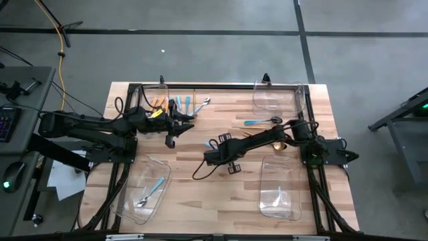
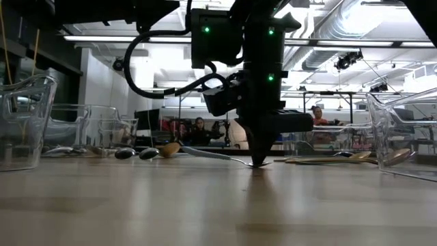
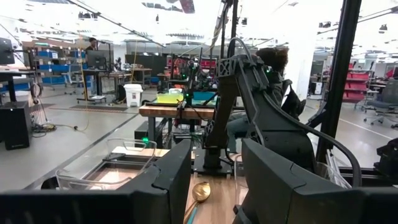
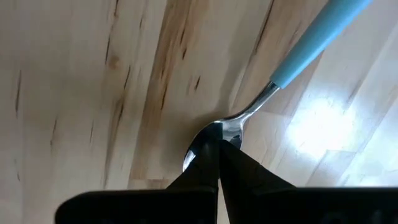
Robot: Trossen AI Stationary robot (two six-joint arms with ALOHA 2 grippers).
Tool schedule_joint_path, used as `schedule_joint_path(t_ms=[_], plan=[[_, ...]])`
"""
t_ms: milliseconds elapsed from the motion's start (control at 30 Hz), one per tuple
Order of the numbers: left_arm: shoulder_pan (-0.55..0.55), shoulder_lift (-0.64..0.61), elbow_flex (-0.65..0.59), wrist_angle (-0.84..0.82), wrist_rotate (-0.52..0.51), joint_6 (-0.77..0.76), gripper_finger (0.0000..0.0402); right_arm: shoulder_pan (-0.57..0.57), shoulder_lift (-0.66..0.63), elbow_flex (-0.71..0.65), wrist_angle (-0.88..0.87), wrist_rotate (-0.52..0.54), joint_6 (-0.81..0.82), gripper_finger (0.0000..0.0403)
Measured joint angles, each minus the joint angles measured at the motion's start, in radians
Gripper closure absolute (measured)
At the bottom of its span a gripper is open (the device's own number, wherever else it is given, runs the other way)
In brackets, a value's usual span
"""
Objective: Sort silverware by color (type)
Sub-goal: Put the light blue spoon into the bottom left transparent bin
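I am pressing my right jaws (image 4: 217, 163) down onto the worktop (image 1: 200, 174) near its middle, and they are shut at the bowl of a light-blue-handled spoon (image 4: 298, 56) (the tips are meeting right over the silver bowl, which is lying on the wood); the blue handle is stretching away from them across the planks; in the low view the right jaws (image 2: 259, 162) are touching the worktop at that spoon's end. My left jaws (image 1: 172, 134) are hovering over the worktop's left part, just beside the pile of silverware (image 1: 175, 104) near the far edge, and they are standing open with nothing between them; a gold spoon (image 3: 200, 191) is showing between their fingers (image 3: 166, 180). A teal-handled spoon (image 1: 262, 122) is lying toward the far right; clear bins are sitting at the corners, the near left bin (image 1: 144, 189) holding a blue-handled piece, the near right bin (image 1: 281, 187) holding a pale piece I cannot make out.
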Motion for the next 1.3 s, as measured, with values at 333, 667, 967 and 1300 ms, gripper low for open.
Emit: schedule_joint_path(t_ms=[333,667,967,1300], plan=[[0.000,0.000,0.000,0.000,-0.011,0.001,0.0269,-0.009,-0.013,0.000,-0.015,0.003,-0.020,0.0403],[0.000,0.000,0.000,-0.005,-0.016,0.002,0.0269,-0.038,-0.139,0.002,-0.009,-0.005,-0.013,0.0403],[0.000,0.000,0.000,-0.027,-0.016,-0.042,0.0269,-0.121,-0.388,-0.300,0.346,-0.255,0.041,0.0403],[0.000,0.000,0.000,-0.018,-0.015,-0.026,0.0269,-0.171,-0.602,-0.644,0.774,-0.301,0.222,0.0403]])
